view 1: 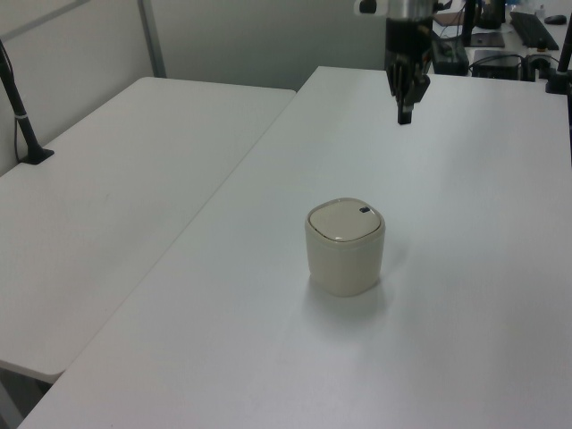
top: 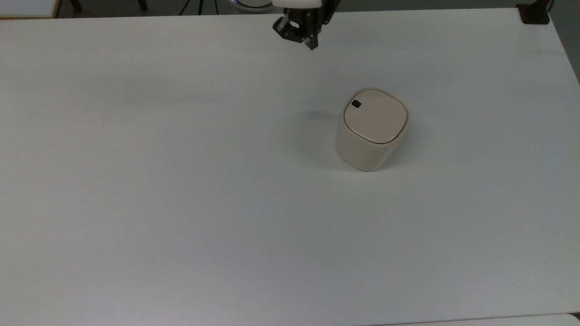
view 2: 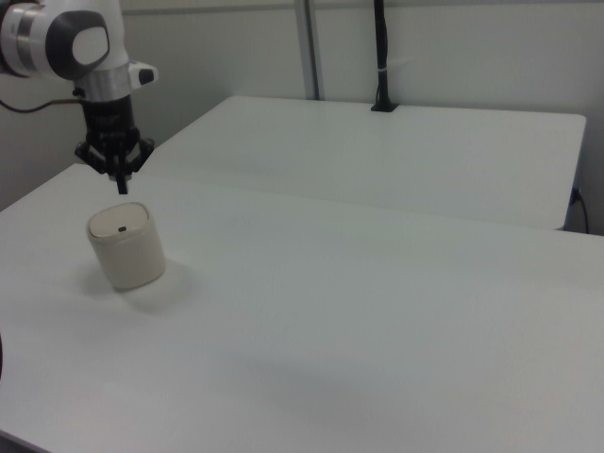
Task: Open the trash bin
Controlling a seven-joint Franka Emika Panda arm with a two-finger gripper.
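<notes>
On white table (top: 181, 181) we see bin (top: 371, 131) upright, lid (top: 374, 116) down flat, contents hidden; black button (top: 356, 103) at lid corner nearest top view's upper left. Gripper (top: 311, 44) hangs above table, well apart from bin, toward top view's upper left of it. We read fingers as pressed together, holding nothing.

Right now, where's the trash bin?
The trash bin stands upright on the white table, right of centre in the top view, lid shut, with the end effector apart from it near the table's far edge.
</notes>
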